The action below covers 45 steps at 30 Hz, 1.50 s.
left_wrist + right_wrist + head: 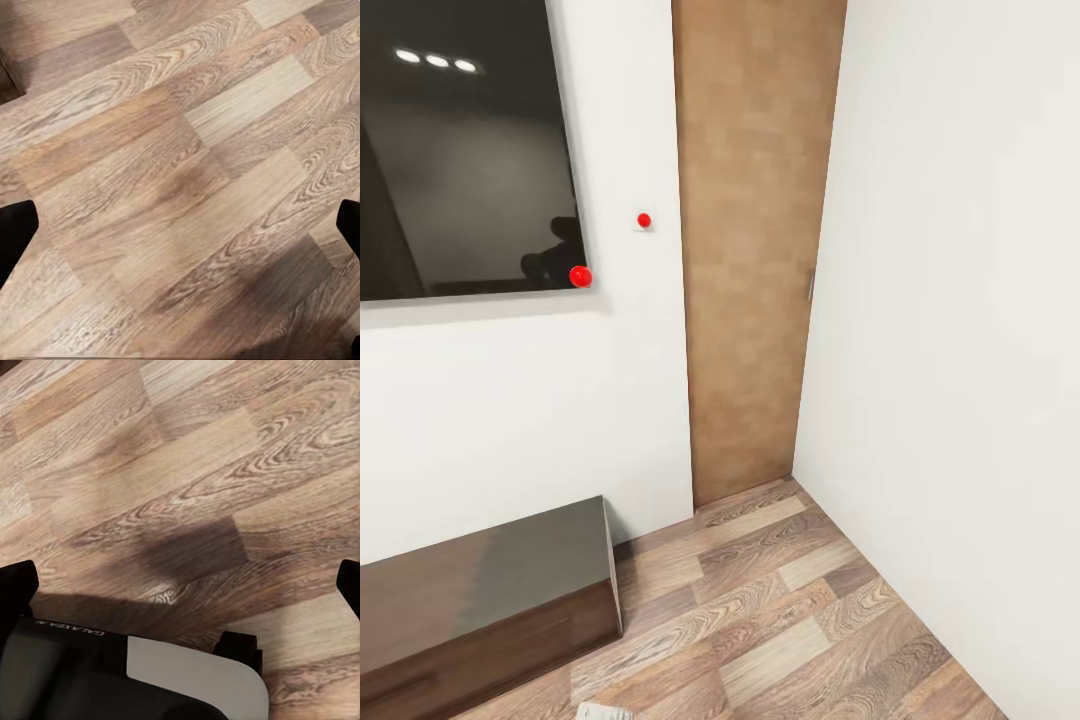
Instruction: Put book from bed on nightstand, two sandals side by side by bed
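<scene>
Floor (790,610) lay open between one dark bench (480,590) and the wall; both hands (184,225) (184,585) gaped wide, empty.

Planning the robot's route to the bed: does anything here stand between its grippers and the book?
That cannot be judged from these views. The head view faces a room corner: white wall, tall brown wooden door, long dark glossy bench-like unit. Both wrist views look down at wood-plank floor, the left gripper and right gripper open and empty.
</scene>
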### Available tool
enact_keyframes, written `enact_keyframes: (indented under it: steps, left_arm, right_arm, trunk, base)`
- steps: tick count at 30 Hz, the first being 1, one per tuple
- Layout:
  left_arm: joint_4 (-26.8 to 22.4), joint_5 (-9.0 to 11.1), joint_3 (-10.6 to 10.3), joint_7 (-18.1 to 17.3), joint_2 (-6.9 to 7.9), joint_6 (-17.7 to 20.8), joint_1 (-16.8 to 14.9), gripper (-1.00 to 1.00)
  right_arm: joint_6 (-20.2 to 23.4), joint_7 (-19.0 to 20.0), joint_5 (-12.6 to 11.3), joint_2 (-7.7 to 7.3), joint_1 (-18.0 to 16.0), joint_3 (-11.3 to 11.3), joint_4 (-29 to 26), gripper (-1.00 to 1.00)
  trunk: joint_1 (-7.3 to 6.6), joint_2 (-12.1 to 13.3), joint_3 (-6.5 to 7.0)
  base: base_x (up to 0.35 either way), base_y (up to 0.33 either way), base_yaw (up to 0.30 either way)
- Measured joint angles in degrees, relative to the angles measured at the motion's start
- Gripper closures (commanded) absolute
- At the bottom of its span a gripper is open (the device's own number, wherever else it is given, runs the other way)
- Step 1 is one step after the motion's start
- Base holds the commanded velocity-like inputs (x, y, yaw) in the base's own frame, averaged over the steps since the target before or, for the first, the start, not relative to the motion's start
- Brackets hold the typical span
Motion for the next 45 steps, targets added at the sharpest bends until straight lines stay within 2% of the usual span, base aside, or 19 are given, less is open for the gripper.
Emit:
enact_keyframes:
  steps: [4, 12, 15, 18, 26, 45]
  left_arm:
    - [1.39, -0.08, 0.02, 0.09, 0.82, -0.05, 0.01, -1.00]
    - [4.56, -0.22, 0.15, 0.25, 1.13, -0.74, 0.01, -1.00]
    - [5.34, -0.16, 0.17, 0.28, 1.91, -1.04, 0.01, -1.00]
    - [6.85, 0.13, 0.27, 0.29, 2.64, -3.01, 0.02, -1.00]
    - [7.53, 0.32, 0.25, 0.28, 2.84, -5.01, 0.03, -1.00]
    - [7.55, 0.33, 0.08, 0.24, 2.75, -5.07, 0.03, -1.00]
  right_arm:
    - [0.00, 0.01, -0.01, -0.04, 0.02, -0.06, -0.03, -1.00]
    - [-0.01, -0.18, 0.00, -0.12, 0.00, -0.11, -0.05, -1.00]
    - [-0.01, -0.25, -0.07, -0.09, 0.00, -0.10, -0.05, -1.00]
    - [-0.02, -0.32, -0.08, -0.03, 0.00, -0.10, -0.05, -1.00]
    - [0.00, -0.34, -0.07, -0.01, 0.00, -0.09, -0.05, -1.00]
    - [0.00, -0.34, -0.01, -0.01, 0.00, -0.09, -0.05, -1.00]
  trunk:
    - [0.00, 0.00, 0.00]
    - [0.00, 0.00, 0.00]
    - [0.00, 0.00, 0.00]
    - [0.00, 0.00, 0.00]
    - [0.00, 0.00, 0.00]
    - [0.00, 0.00, 0.00]
  base:
    - [0.000, 0.000, 0.000]
    - [0.000, 0.000, 0.000]
    - [0.000, 0.000, 0.000]
    - [0.000, 0.000, 0.000]
    - [0.000, 0.000, 0.000]
    - [0.000, 0.000, 0.000]
